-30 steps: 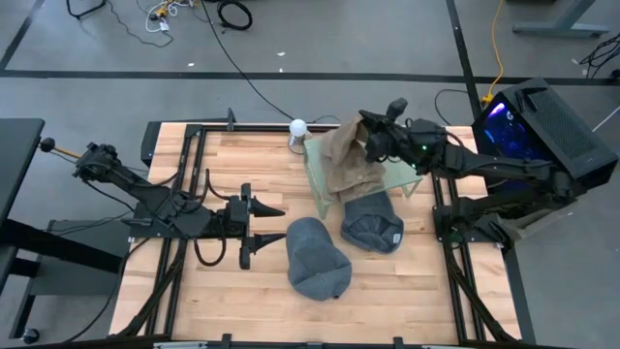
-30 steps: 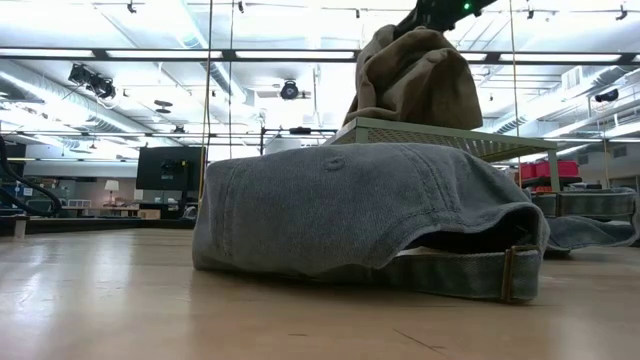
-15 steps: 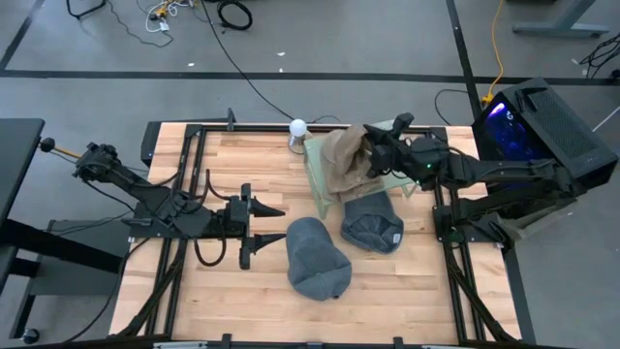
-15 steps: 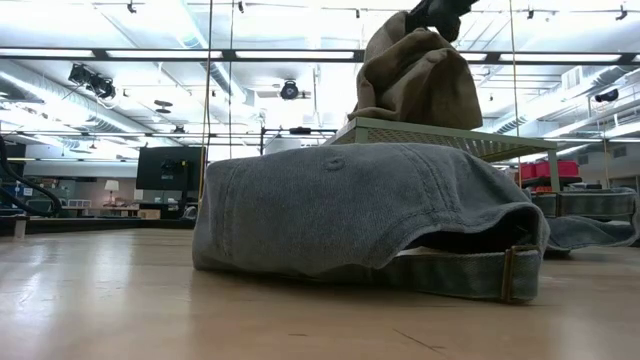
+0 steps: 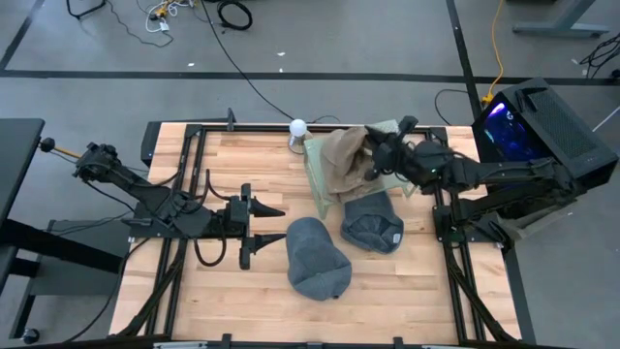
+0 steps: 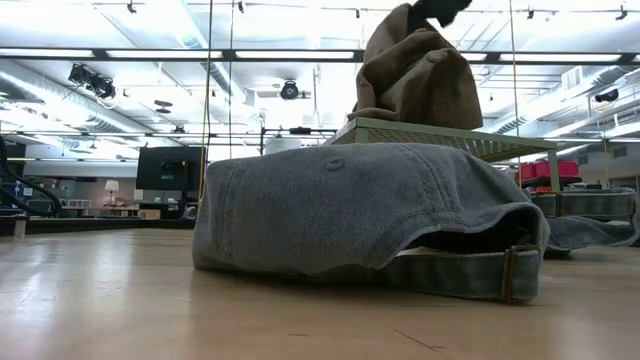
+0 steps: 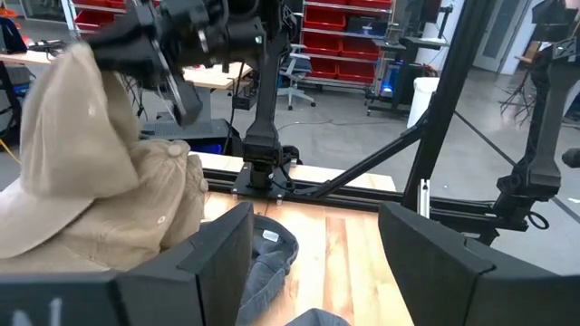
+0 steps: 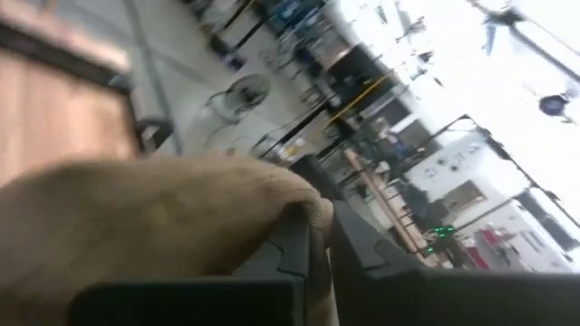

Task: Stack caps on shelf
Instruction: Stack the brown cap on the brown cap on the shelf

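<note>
Tan caps [image 5: 341, 165] lie piled on the pale green shelf [image 5: 316, 190], which stands at the table's far right. In the low view the tan caps [image 6: 420, 75] rise above the shelf [image 6: 455, 137]. My right gripper [image 5: 371, 153] is over the shelf, shut on the top tan cap. Two blue-grey caps lie on the table, one [image 5: 318, 257] near the middle and one [image 5: 373, 223] just in front of the shelf. My left gripper [image 5: 263, 223] hovers open to the left of the nearer blue-grey cap [image 6: 360, 215]. My right gripper [image 8: 322, 226] pinches a raised bunch of the top tan cap's fabric [image 8: 304, 204] between its two fingers [image 8: 288, 246]; edge or fold, I cannot tell. It comes from the table's right, nearly level. The held part [image 7: 77, 54] stands up as a peak while the cap's lower part rests on the pile.
A black box with blue light [image 5: 538, 121] stands beyond the table's right edge. A small white ball [image 5: 298, 126] sits at the far edge beside the shelf. Bare wood lies between my left gripper and the near edge.
My right gripper, still shut on the tan cap, has moved a little toward the table's near edge. The cap's held part has come along and now stands up as a higher peak, while the pile has stayed on the shelf.
</note>
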